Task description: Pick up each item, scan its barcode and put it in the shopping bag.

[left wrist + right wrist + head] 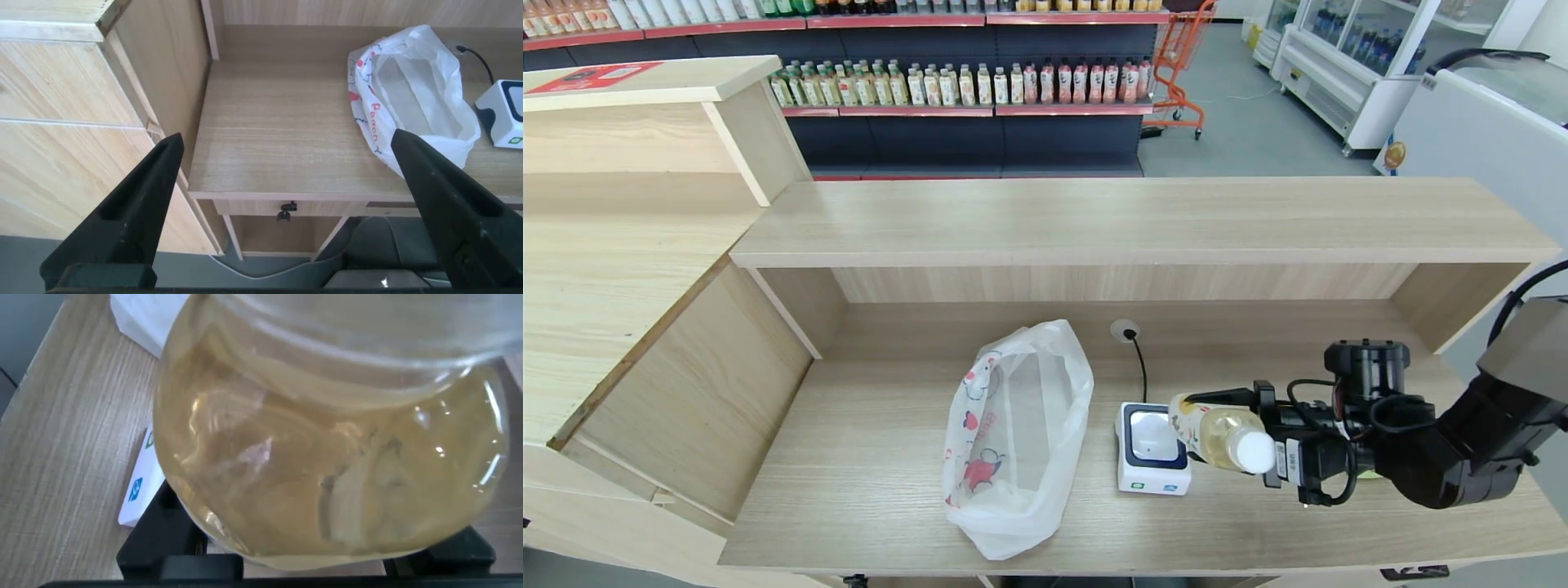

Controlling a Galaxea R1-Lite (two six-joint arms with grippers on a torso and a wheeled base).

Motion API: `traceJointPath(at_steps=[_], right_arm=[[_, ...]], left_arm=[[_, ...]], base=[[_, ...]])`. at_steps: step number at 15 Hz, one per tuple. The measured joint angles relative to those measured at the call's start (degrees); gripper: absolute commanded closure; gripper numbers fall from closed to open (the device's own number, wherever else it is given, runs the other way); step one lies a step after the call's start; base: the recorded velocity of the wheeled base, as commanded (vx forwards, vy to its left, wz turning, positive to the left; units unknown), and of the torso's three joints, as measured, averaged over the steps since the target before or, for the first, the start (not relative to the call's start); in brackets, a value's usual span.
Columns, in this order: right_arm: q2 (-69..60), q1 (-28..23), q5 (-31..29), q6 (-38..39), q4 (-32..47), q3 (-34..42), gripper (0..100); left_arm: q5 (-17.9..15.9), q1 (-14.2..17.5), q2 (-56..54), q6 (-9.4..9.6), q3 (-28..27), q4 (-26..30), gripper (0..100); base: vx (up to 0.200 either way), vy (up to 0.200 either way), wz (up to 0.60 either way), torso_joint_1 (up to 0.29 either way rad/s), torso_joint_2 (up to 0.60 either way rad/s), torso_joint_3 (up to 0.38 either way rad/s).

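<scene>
Jaws of our R gripper point(1207, 426) gripped the bottle point(1223, 437); we held it lying, base twd the scanner point(1150, 469), bag point(1013, 433) further left.

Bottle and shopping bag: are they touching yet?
Apart. The head view shows the bottle in the right tool, with the scanner and bare counter between it and the shopping bag.

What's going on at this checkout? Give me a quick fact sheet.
Held item: bottle of pale yellow drink, white cap
Holder: right gripper, shut on it
Position: sideways, base over the scanner, at its right edge
Shopping bag: open on the counter, left of scanner, looks empty
Left gripper: open, empty
</scene>
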Motion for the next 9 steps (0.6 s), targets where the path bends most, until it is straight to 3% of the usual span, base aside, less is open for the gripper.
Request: traceJointPath(at_steps=[9], right_arm=[[6.83,3.96,0.44,-0.49,-1.05,-7.39,100]], left_arm=[[0.0,0.0,0.0,0.0,0.0,0.0,0]], base=[[0.0,0.0,0.0,0.0,0.0,0.0]])
